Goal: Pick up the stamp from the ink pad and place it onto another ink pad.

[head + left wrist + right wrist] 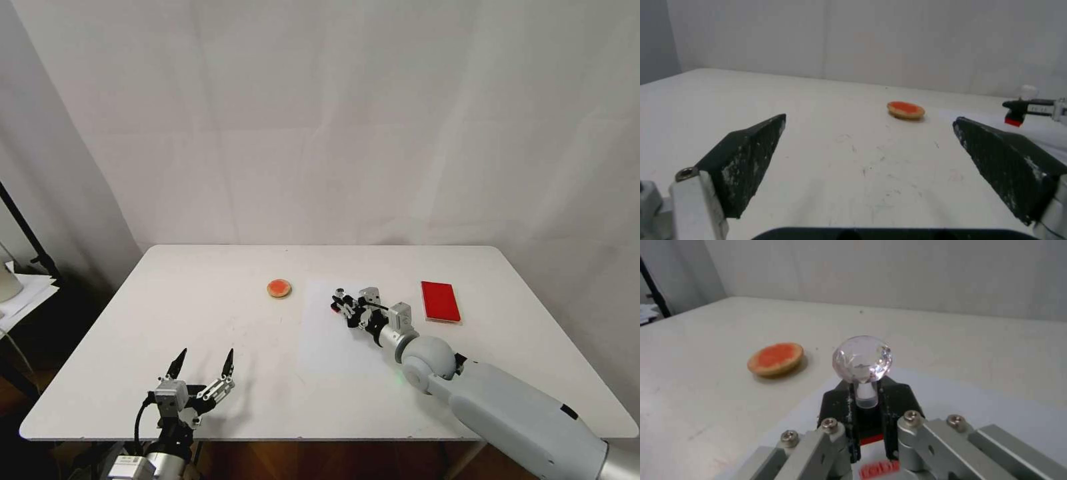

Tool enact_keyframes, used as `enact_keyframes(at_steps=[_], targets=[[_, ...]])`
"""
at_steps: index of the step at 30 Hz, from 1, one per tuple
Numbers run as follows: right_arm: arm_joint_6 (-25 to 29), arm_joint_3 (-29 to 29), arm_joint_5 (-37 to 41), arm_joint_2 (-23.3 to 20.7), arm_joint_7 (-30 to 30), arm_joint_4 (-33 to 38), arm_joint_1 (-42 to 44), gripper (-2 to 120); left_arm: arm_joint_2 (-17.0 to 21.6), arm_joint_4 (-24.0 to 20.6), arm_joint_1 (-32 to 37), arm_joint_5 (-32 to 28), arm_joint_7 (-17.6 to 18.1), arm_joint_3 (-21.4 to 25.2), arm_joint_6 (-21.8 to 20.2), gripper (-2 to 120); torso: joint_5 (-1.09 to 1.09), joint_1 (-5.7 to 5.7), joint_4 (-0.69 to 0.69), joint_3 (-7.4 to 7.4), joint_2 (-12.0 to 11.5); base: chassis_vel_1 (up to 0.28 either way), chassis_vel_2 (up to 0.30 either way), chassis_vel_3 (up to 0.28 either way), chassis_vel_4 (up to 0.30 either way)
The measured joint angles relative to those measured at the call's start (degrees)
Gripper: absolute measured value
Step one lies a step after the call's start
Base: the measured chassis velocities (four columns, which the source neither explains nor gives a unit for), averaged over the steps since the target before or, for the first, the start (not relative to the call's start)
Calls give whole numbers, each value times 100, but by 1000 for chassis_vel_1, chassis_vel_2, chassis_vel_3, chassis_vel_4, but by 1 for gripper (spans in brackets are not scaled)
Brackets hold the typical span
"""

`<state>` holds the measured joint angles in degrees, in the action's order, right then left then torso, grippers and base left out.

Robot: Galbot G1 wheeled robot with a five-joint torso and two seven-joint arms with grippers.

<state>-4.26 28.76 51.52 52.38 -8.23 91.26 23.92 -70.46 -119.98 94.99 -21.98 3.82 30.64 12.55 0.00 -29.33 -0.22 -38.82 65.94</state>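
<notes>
- The right gripper (341,305) is clamped on the stamp (862,365), fingers pinching the stem just under the knob, above the white sheet (333,347) mid-table.
- The stamp hangs clear of the table (200,280): clear faceted ball on top, short pale stem, black body, red inked face showing below in the left wrist view.
- The disc (279,288) lies at about ten o'clock from the held stamp, near but apart; tan rim, orange-red face.
- The red pad (441,301) sits at about three o'clock from the stamp, bare on top.
- The left gripper (203,365) is parked at the near edge, about seven o'clock from the disc, fingers spread wide and holding nothing.
- Risk: the grip is on a thin stem, so the stamp could twist or slip in the fingers and land tilted.
- Risk: the disc is small, so an off-centre set-down could leave the stamp half off the rim and toppling.
- Risk: a low carry could mark the sheet with ink.
</notes>
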Motion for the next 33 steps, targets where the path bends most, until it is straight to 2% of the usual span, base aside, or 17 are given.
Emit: enact_keyframes(at_steps=[8, 10, 11, 14, 15, 19, 24, 33], targets=[[-42, 534, 158, 183, -2, 143, -741, 9, 0, 0, 0, 0, 0, 0, 0, 100, -2, 0, 0, 0, 0, 0, 0, 0, 0], [-44, 863, 182, 458, 26, -103, -1178, 9, 0, 0, 1, 0, 0, 0, 0, 100, -2, 0, 2, 0, 0, 0, 0, 0, 0], [-44, 863, 182, 458, 26, -103, -1178, 9, 0, 0, 1, 0, 0, 0, 0, 100, -2, 0, 2, 0, 0, 0, 0, 0, 0], [-44, 1052, 206, 1000, 44, -648, -1510, 9, 0, 0, -1, 0, -1, 0, 0, 100, -1, -1, 2, 0, 0, 0, 0, 0, 0], [-44, 1052, 206, 1000, 44, -648, -1510, 9, 0, 0, -1, 0, -1, 0, 0, 100, -1, -1, 2, 0, 0, 0, 0, 0, 0], [-41, 1124, 215, 1651, 75, -1364, -1617, 9, 0, 0, 0, 0, 0, 0, 0, 100, -2, 0, 3, 0, 0, 0, 0, 0, 0], [-78, 1116, 159, 1901, -16, -1661, -1522, 9, 0, 0, 1, 0, 0, 0, 0, 100, -3, -1, 1, 0, 0, 0, 0, 0, 0], [-102, 1080, 95, 2092, -87, -1958, -1435, 9, 0, 0, 0, 0, 0, 0, 0, 100, 0, 0, 1, 1, 0, 0, 0, 0, 0]])
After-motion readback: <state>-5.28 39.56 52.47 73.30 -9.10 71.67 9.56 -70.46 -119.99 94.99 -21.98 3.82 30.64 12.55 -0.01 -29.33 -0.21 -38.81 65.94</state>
